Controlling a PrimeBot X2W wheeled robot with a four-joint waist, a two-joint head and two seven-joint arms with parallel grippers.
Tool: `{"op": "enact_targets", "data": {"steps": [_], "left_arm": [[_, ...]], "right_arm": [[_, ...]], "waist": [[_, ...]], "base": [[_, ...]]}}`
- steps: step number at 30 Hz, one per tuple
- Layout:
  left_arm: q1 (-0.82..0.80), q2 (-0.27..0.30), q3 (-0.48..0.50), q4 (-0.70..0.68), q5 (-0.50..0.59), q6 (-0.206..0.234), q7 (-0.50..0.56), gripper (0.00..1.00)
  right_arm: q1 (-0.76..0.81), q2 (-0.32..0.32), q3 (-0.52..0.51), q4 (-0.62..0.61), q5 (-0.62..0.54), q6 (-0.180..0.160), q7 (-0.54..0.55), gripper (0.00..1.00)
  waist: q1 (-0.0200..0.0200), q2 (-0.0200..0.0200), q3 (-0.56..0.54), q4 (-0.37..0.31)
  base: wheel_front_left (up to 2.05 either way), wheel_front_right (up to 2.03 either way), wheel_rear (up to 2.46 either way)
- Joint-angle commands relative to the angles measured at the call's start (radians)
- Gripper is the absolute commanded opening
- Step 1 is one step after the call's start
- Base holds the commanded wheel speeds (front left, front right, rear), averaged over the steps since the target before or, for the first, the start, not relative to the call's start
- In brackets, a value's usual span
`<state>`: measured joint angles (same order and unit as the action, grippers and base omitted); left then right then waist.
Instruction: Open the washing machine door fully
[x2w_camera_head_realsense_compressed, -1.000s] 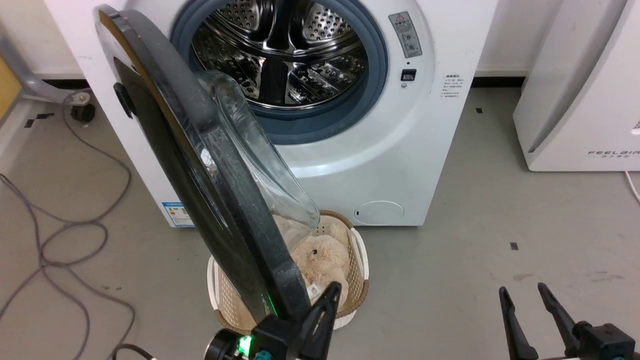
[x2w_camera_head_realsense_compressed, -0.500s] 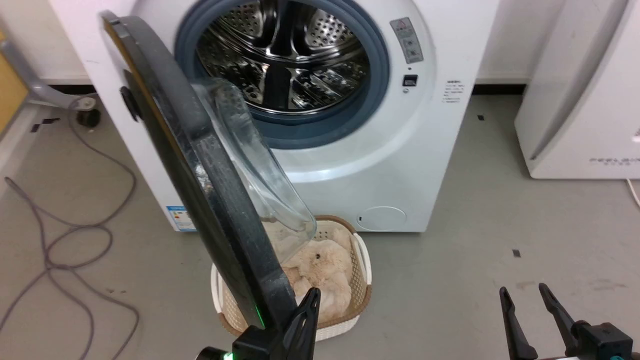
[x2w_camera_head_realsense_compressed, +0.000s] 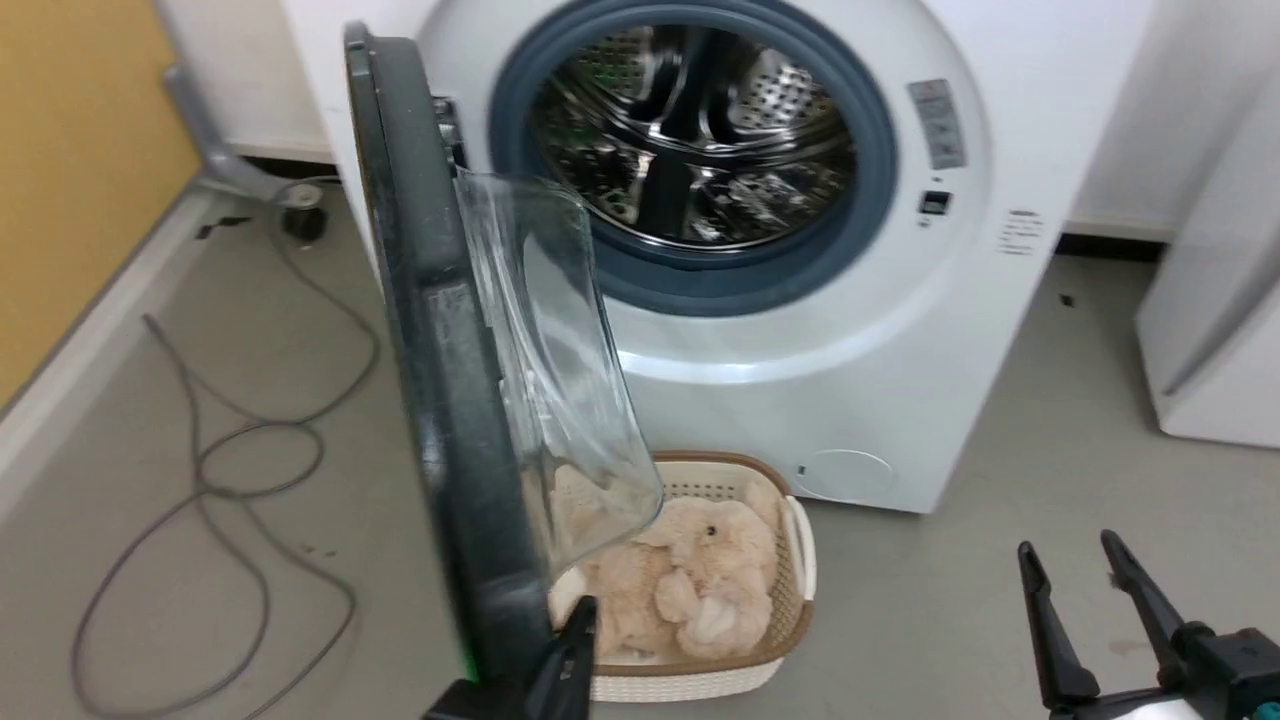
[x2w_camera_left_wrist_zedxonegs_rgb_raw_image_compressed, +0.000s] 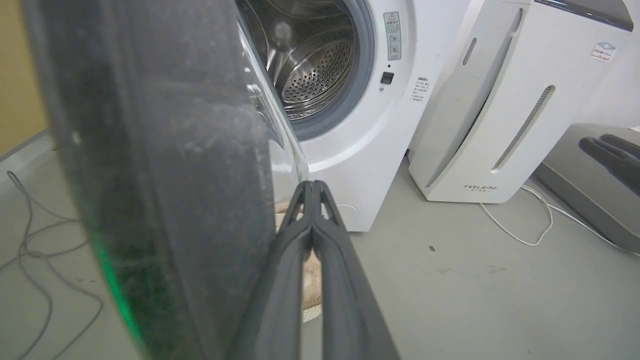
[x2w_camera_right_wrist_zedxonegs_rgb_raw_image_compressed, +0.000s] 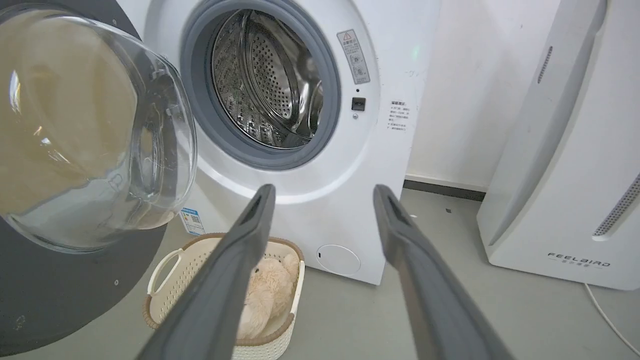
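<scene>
Washing machine: white front-loader, taken as the landmark. Its steel drum lies bare inside the grey-blue gasket, since the door is off the opening.
White appliance: to the washing machine's right and apart from it; no part of the job.
Door: hinged at the washing machine's left side, standing out roughly square to its front, glass bowl facing across the opening. I judge it only partly open, with more swing away from the drum left.
Basket: on the floor just in front of the washing machine, under the door's free edge, so a low sweep could catch it.
Plush toy: lying in the basket.
Left gripper: fingers pressed together on nothing, set along the drum-side face of the door's rim near its free edge, likely to push it wider. Whether it touches I cannot tell.
Right gripper: fingers spread, empty, well out in front of the washing machine, likely kept out of the door's path.
</scene>
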<state>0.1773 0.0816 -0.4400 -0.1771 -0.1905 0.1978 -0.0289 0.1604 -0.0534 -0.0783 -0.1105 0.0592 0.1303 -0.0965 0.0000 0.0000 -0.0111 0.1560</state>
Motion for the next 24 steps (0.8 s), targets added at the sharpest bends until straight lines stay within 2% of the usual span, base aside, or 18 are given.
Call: {"op": "enact_targets", "data": {"steps": [1, 12, 15, 16, 24], "left_arm": [[0.012, 0.017, 0.027, -0.002, -0.008, 0.019, -0.011, 0.0], [0.011, 0.067, 0.204, 0.031, -0.055, 0.088, -0.096, 0.0], [-0.021, 0.09, 0.265, 0.052, -0.08, 0.09, -0.124, 0.0], [-0.061, 0.114, 0.326, 0.085, -0.109, 0.089, -0.146, 0.0], [-0.166, 0.186, 0.483, 0.238, -0.192, 0.062, -0.203, 0.0]], "right_arm": [[0.017, 0.003, -0.005, -0.015, -0.006, 0.0, 0.007, 1.0], [0.021, 0.003, -0.028, -0.057, 0.009, 0.0, 0.025, 1.0], [0.016, 0.003, -0.027, -0.062, 0.011, 0.0, 0.025, 1.0], [0.012, 0.003, -0.021, -0.069, 0.01, 0.0, 0.027, 1.0], [-0.002, 0.003, -0.021, -0.088, 0.005, 0.0, 0.036, 1.0]], "waist": [[0.0, 0.0, -0.004, 0.031], [0.0, 0.0, 0.016, 0.111], [0.0, 0.0, 0.022, 0.117], [0.0, 0.0, 0.03, 0.114], [0.0, 0.0, 0.07, 0.073]], "base": [[0.0, 0.0, 0.0], [0.0, 0.0, 0.0], [0.0, 0.0, 0.0], [0.0, 0.0, 0.0], [0.0, 0.0, 0.0]]}}
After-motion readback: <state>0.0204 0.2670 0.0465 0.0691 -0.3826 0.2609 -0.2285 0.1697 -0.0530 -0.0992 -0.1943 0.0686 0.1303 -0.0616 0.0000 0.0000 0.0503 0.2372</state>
